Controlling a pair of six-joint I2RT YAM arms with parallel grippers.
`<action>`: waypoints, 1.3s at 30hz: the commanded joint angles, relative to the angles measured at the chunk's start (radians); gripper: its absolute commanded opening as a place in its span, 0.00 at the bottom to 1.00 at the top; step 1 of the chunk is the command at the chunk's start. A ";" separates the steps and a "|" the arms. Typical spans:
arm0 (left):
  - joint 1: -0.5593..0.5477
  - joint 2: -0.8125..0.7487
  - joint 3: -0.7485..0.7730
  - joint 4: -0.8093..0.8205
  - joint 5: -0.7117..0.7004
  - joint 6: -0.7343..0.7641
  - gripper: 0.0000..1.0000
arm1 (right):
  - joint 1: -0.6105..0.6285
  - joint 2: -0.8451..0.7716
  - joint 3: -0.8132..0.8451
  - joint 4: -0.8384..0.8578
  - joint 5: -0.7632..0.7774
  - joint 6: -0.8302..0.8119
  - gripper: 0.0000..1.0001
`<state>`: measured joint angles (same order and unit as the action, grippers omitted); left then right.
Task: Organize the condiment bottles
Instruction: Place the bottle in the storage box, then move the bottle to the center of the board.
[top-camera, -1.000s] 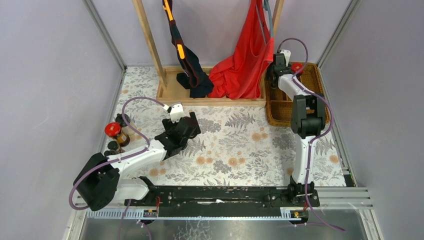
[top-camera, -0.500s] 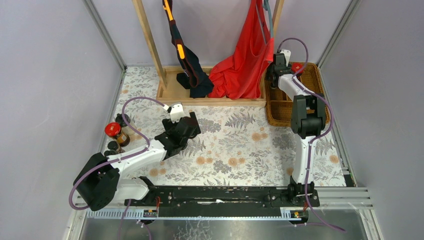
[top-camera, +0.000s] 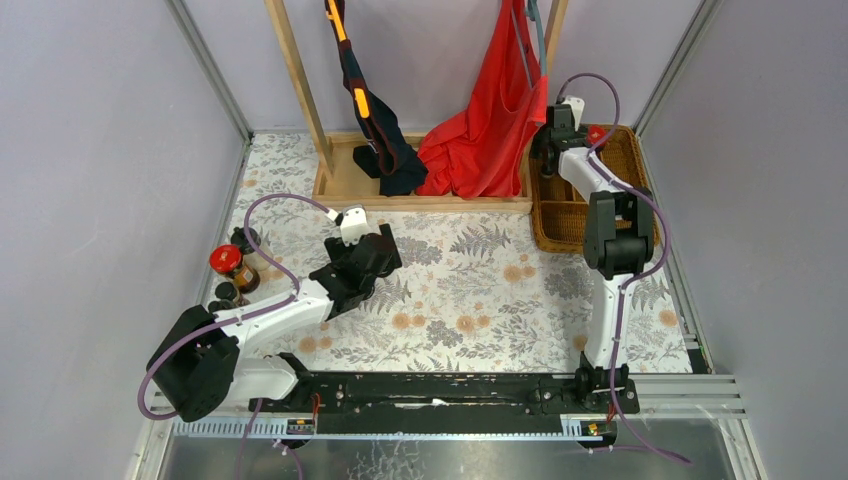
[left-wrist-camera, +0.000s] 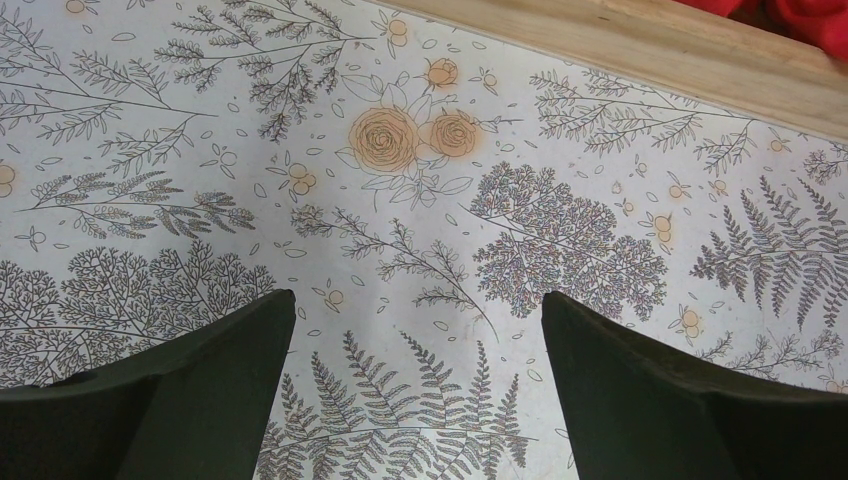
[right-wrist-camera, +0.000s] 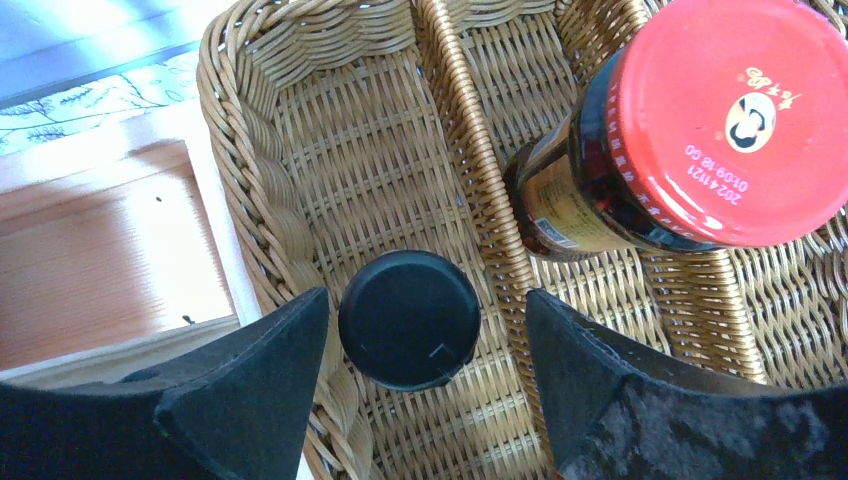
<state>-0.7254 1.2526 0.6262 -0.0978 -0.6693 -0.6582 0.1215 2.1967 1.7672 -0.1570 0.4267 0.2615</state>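
Floral cloth covers the bench, with pale grey panels around it. From above, I see a wooden rack along the far edge, a red garment and a dark garment hanging into it. A wicker basket sits at the far right corner. Near the left edge stands a cluster: a red-lidded jar with black-capped bottles just beside it, on its far and near sides. My left fingers hang over the cloth toward the middle of the bench, well apart from that cluster. My right fingers point down into the far end of the basket, with a second red-lidded jar just beside them.

Through my left wrist camera, the left fingers stand wide apart, only patterned cloth showing between them. The rack's wooden edge crosses the top right corner.

Through my right wrist camera, the right fingers are apart, one on each side of a lone black-capped bottle standing in the basket compartment next to the rack. A sliver of wicker shows between each finger and the cap. From straight above I cannot tell whether its glass is dark or pale. Across the wicker divider, in the neighbouring compartment, stands the second red-lidded jar, its dark labelled body close against the divider.
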 joint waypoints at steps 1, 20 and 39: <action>0.010 0.004 0.024 0.054 0.000 0.006 0.93 | 0.006 -0.109 -0.009 0.023 -0.009 0.011 0.79; 0.009 0.001 0.030 0.037 -0.028 0.017 0.93 | 0.042 -0.485 -0.330 0.016 -0.041 0.127 0.83; 0.010 -0.014 0.040 -0.031 -0.156 -0.037 1.00 | 0.346 -1.151 -0.917 0.022 0.044 0.224 0.87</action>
<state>-0.7231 1.2522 0.6395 -0.1211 -0.7670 -0.6643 0.4198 1.1332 0.8913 -0.1566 0.4290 0.4564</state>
